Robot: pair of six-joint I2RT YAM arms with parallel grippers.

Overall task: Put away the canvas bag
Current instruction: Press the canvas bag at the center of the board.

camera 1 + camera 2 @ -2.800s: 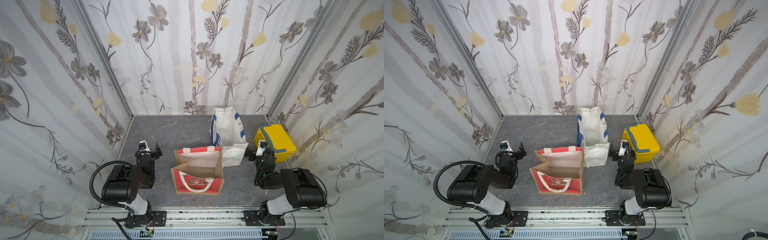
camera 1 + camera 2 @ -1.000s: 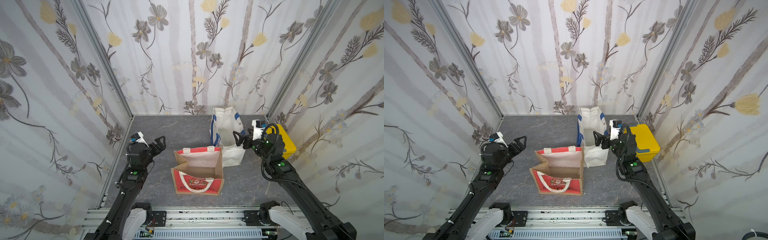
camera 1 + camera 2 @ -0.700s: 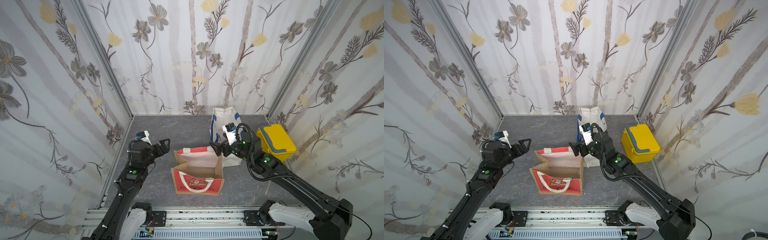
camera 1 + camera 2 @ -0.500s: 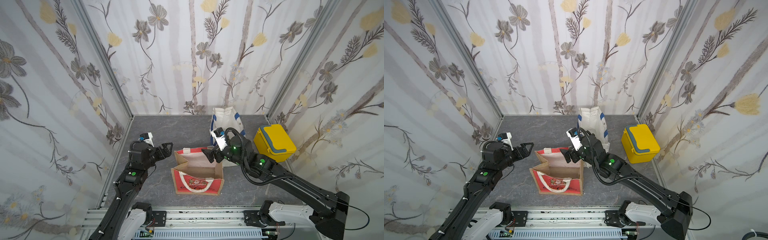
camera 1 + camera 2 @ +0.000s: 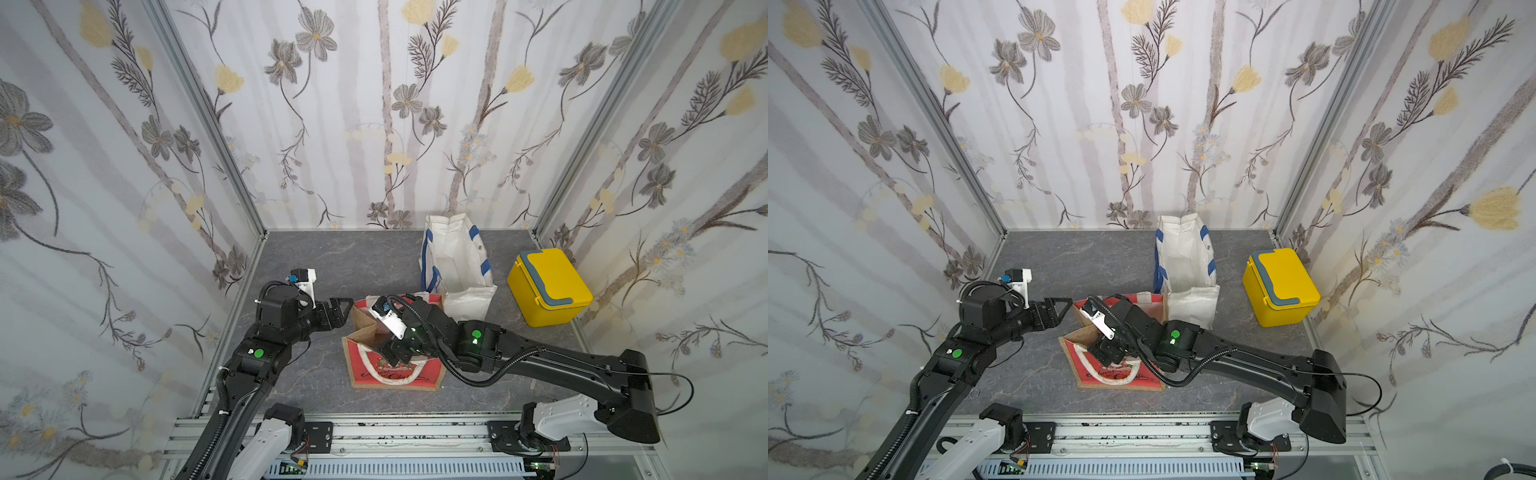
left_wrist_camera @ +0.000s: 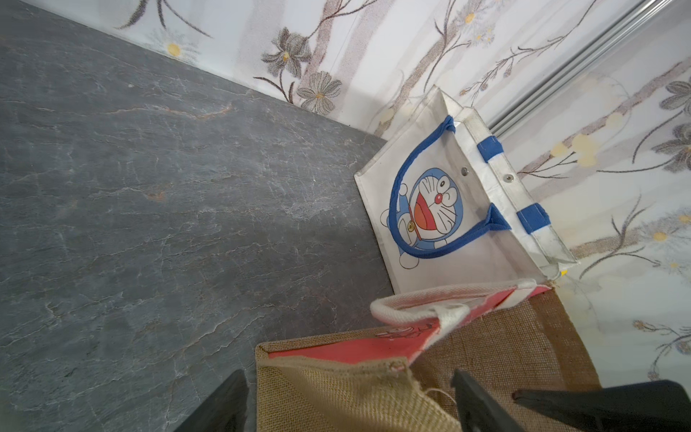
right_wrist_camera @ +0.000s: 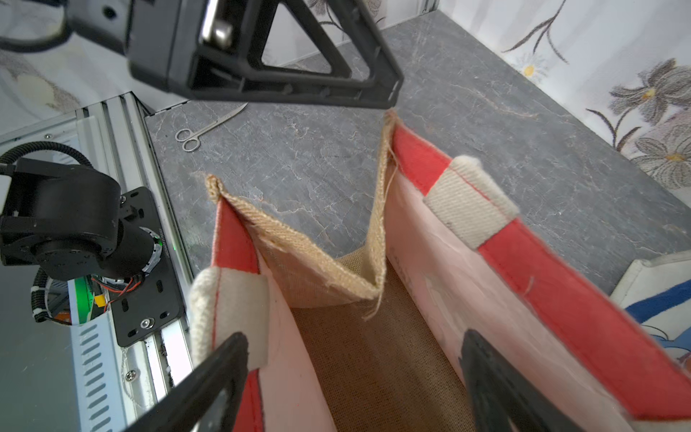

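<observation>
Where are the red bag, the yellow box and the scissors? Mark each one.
red bag (image 7: 583,310): right wrist view, red rim band.
yellow box (image 5: 552,276): a top view, lid.
scissors (image 7: 214,124): right wrist view, shank.

Two bags (image 5: 395,376) (image 5: 457,266), one cooler (image 5: 548,286), one scissors (image 7: 205,128)

Floral walls (image 5: 374,124), grey marbled floor (image 5: 332,257), metal corner posts (image 5: 210,124), seemingly even light
</observation>
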